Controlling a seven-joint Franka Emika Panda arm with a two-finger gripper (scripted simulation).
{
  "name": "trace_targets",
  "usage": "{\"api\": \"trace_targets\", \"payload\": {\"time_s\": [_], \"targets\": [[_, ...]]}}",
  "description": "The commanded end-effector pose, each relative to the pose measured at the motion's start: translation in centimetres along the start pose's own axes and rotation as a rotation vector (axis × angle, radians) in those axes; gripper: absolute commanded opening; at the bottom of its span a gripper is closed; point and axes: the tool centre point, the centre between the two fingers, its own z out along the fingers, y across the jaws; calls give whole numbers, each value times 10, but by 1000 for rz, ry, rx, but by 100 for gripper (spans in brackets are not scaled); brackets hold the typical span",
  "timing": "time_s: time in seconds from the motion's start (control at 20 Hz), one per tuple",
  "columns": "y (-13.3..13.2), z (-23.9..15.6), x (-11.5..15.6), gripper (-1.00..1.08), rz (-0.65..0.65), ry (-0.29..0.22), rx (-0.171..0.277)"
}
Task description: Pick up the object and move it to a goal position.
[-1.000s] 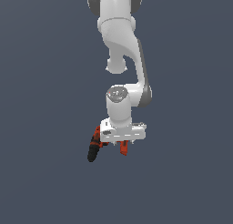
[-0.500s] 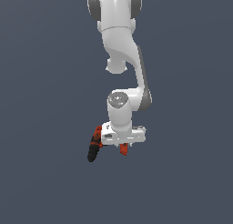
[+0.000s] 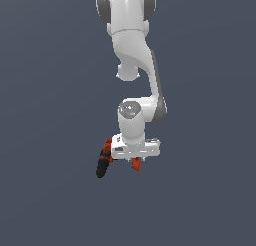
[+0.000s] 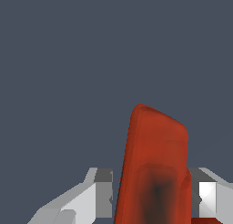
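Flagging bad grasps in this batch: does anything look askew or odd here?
Only slightly: the drill sits off-centre in the claw, its black chuck end jutting out toward the exterior view's left, tilted downward. Nothing looks damaged.

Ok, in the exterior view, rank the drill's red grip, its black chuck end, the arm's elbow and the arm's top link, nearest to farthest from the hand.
1. Drill's red grip: between the hand's open fingers.
2. Black chuck end: out toward the exterior view's left.
3. Arm's elbow: well above.
4. Top link: at the frame's top.
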Motion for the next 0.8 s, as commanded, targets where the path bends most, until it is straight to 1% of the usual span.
{"api": "trace_targets", "payload": {"time_s": [0.0, 0.35, 0.75], "targets": [[0, -1, 1, -100, 1, 0, 0], [-15, -25, 13, -100, 1, 0, 0], [-48, -82, 43, -100, 1, 1, -1]]}}
